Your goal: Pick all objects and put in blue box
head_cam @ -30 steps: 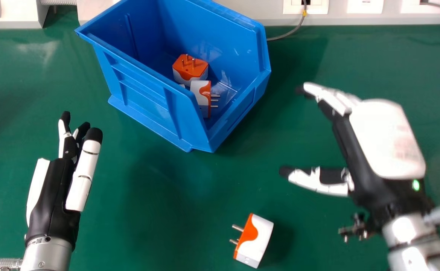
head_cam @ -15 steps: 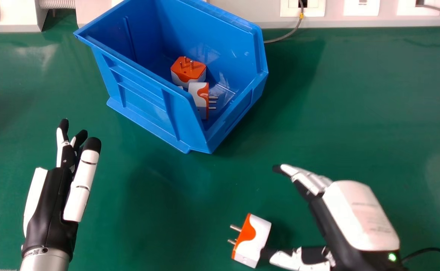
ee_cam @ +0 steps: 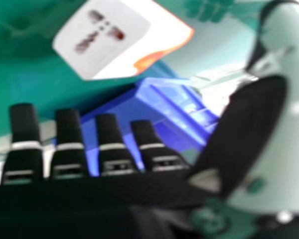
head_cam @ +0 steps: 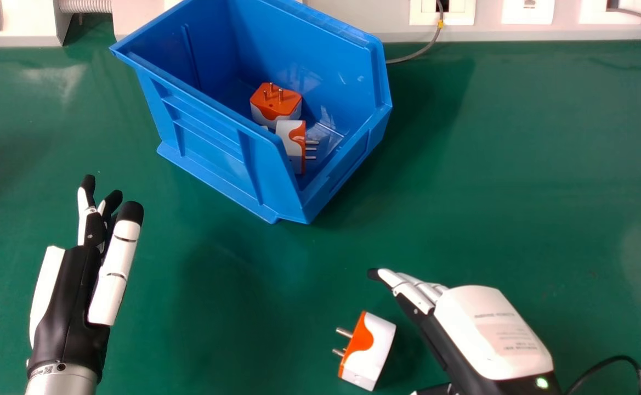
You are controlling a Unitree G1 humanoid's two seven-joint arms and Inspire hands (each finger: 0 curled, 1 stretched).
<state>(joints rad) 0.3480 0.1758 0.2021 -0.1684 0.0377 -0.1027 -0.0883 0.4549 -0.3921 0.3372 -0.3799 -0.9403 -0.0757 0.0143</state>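
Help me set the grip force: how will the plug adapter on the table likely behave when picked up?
The plug adapter has hard-looking, flat-sided walls, so it should stay stiff when squeezed. Its smooth white sides may slip a little. With those flat faces, it will probably slide or pivot rather than roll if the right hand nudges it.
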